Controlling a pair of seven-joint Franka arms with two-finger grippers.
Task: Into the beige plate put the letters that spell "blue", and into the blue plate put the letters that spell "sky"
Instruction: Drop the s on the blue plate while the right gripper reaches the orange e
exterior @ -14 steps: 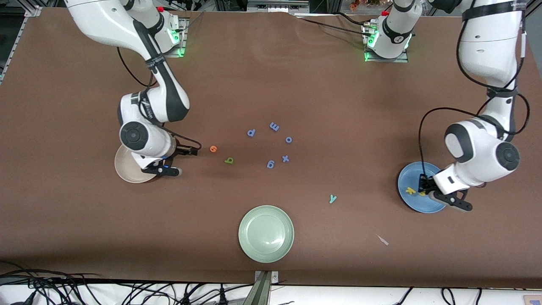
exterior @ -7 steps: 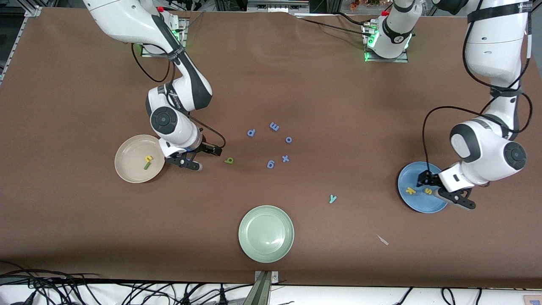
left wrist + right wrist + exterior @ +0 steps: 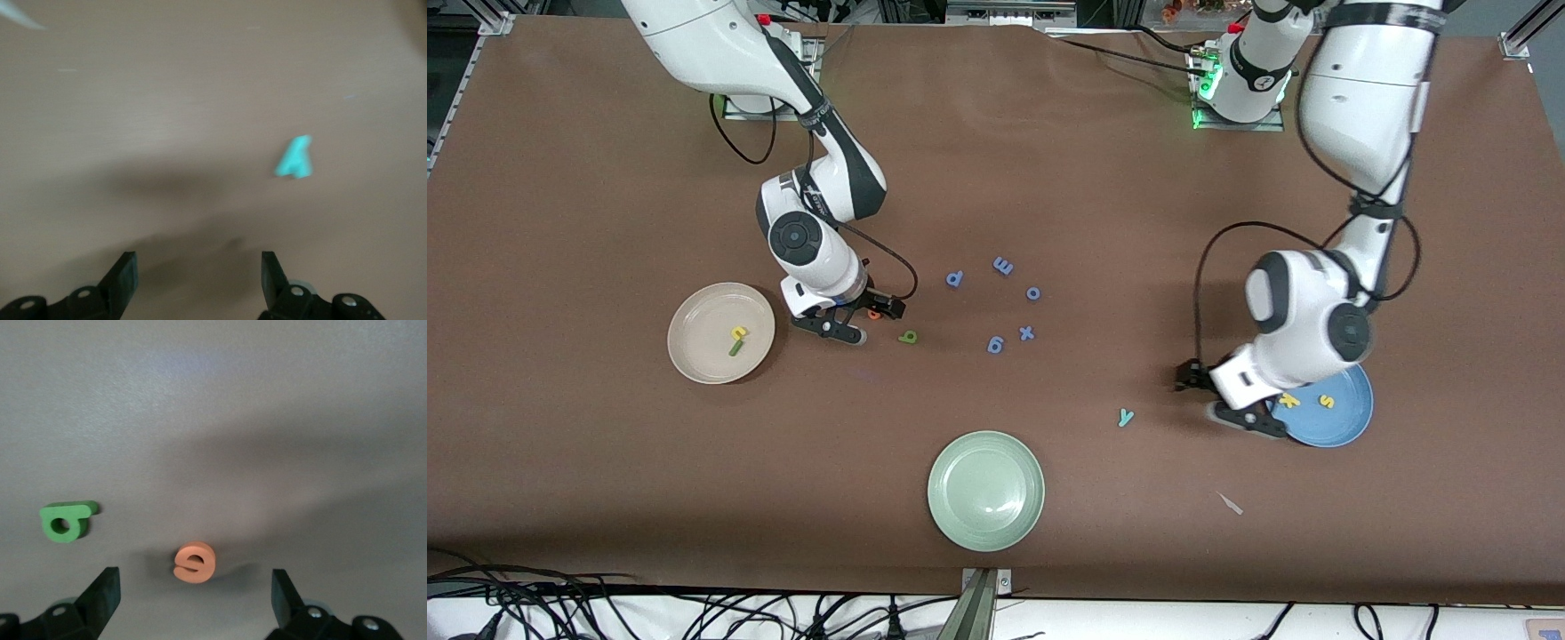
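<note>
Plainly both arms are lining up pickups: the right tool (image 3: 193, 587), spread wide, hovers over the small orange foam "e" (image 3: 195, 561) at the front view's centre-left, while the left tool (image 3: 197, 273), also spread and empty, approaches the teal foam "y" (image 3: 295, 159) on the brown table (image 3: 605, 462).

Even, fairly bright overhead light covers the brown desk (image 3: 1049, 178) in the front view — shadows beneath both arms are soft and short, with no harsh glare. Green indicator lamps glow at the arm bases. The left wrist view is smeared by motion blur, the teal "y" (image 3: 295, 159) reduced to a fuzzy wedge. The right wrist view is sharper — the orange "e" (image 3: 195, 561) casts a faint shadow, and broad dim shadows cross the surface.
</note>
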